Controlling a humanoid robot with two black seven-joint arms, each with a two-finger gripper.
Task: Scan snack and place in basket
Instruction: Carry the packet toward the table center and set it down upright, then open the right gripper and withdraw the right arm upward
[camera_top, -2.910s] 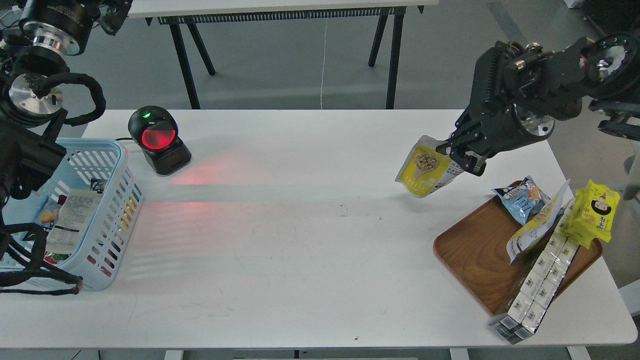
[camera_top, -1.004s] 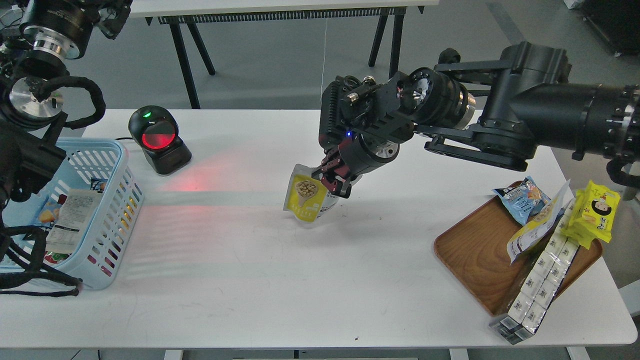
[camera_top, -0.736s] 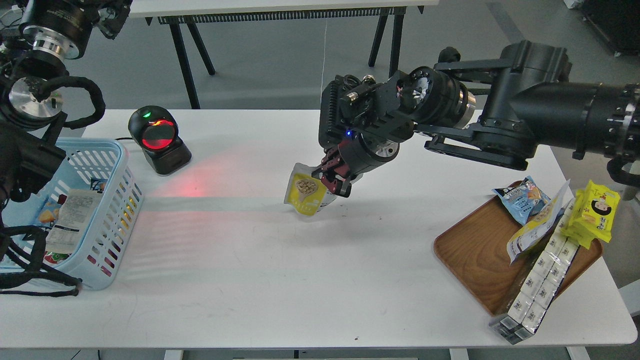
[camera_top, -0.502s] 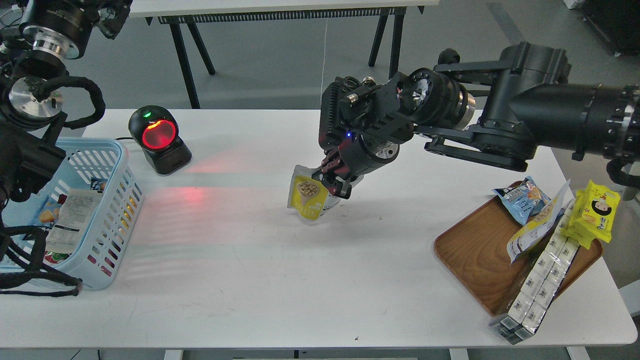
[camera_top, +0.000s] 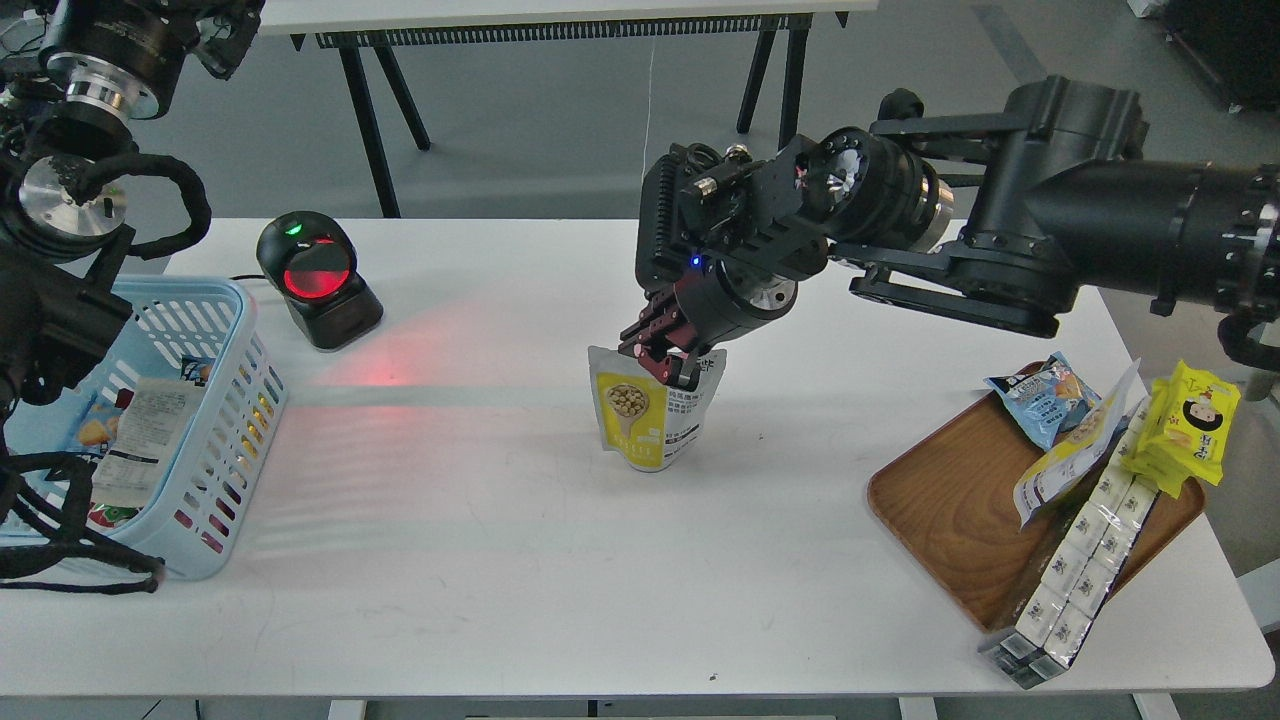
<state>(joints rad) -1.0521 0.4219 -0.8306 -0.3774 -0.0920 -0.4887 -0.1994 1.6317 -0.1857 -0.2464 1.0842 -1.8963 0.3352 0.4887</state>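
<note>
The snack (camera_top: 645, 412) is a yellow and white pouch with a round picture of beige balls. It stands upright at the middle of the white table, and its bottom edge looks to touch the tabletop. My right gripper (camera_top: 664, 362) is shut on the pouch's top edge, reaching in from the right. The light-blue basket (camera_top: 232, 372) stands at the table's left edge with several packets inside. My left arm rises along the left edge. Its far end (camera_top: 225, 35) is dark and cut off at the top, so its fingers cannot be told apart.
A black barcode scanner (camera_top: 316, 280) with a red glowing window stands at the back left, casting red light on the table. A brown wooden tray (camera_top: 950, 500) at the right holds a light-blue packet (camera_top: 1040, 395), a bright yellow packet (camera_top: 1190, 420) and white boxes (camera_top: 1075, 570).
The right gripper carried the pouch from the tray side to the table's middle. In the last half second the pouch swung from tilted to upright and sank towards the tabletop.
</note>
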